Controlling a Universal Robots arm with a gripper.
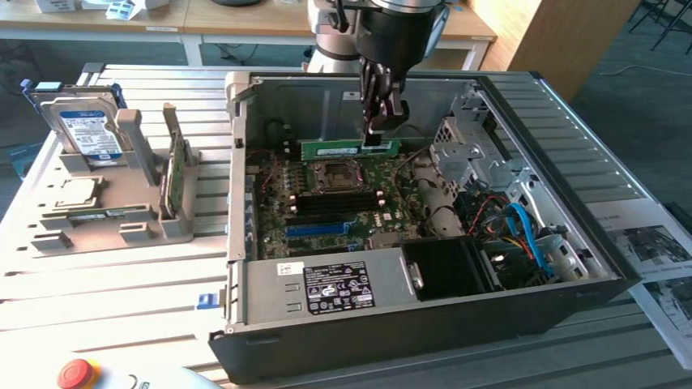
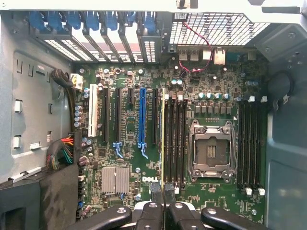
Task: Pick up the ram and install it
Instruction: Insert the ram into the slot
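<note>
**Ram held over the memory slots of the open computer**

Nearest in the exterior view, a round red push button (image 1: 78,373) sat at the edge of the pale slatted desk (image 1: 108,284). Behind it lay the open black computer case (image 1: 433,324) on its side, probably so that the board faced up and could be reached from above. Inside was the green motherboard (image 1: 275,207), with its square silver processor socket (image 1: 335,173) uncovered.

High above the board, to the near side of the socket, hung the ram (image 1: 335,149), a long, thin green circuit-board stick with a pale label. It was level, with its long edge down. The black two-finger tool (image 1: 375,138) was closed almost fully on the upper edge of the ram, toward the end on the exterior view's right. I judge that this hold left the lower contact edge free for a slot.

In the wrist view the ram appeared edge-on as a thin line. It ran parallel to the row of long black memory slots (image 2: 175,139) beside the socket, and this alignment seemed to be on purpose. The lower edge did not touch a slot. The stick did not look seated.

Toward the exterior view's left, a grey plastic holder (image 1: 97,231) stood on the desk, well apart from the tool. It carried an upright hard drive with a blue and white label (image 1: 87,134) and a broader green card (image 1: 178,170). I think the parts stood on edge there so that fingers could take them from above.
</note>
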